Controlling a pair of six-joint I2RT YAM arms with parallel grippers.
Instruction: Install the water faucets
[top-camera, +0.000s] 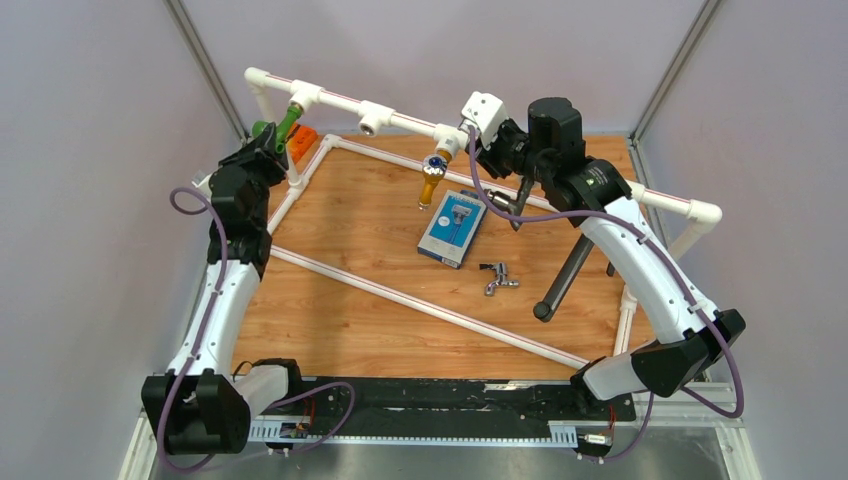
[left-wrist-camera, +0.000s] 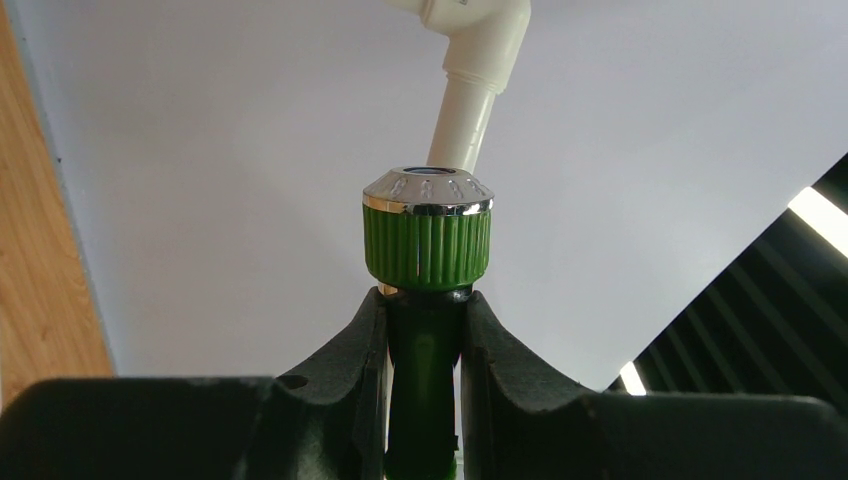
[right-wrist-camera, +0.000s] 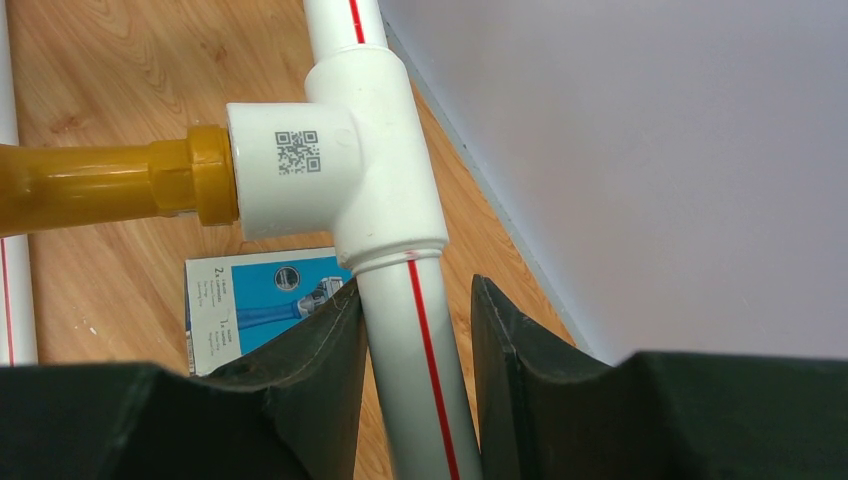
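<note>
Roughly midway: green going in, chrome waiting

Far left, my left hand (left-wrist-camera: 425, 312) pinches the green plastic faucet (left-wrist-camera: 428, 245) below its ribbed, chrome-capped knob, at the end tee of the white pipe frame (top-camera: 330, 99); seated or not, I can't tell. A yellow tap (top-camera: 431, 182) hangs fitted mid-frame. The shiny chrome faucet (top-camera: 498, 277) lies uninstalled on the wooden bench (top-camera: 350, 330). My right hand (right-wrist-camera: 415, 300) grips the smooth red-striped pipe, both fingers touching.

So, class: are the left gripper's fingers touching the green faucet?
Touching. The left wrist view shows the left gripper, its fingers pressed against both sides of the green faucet, no gap visible.
</note>
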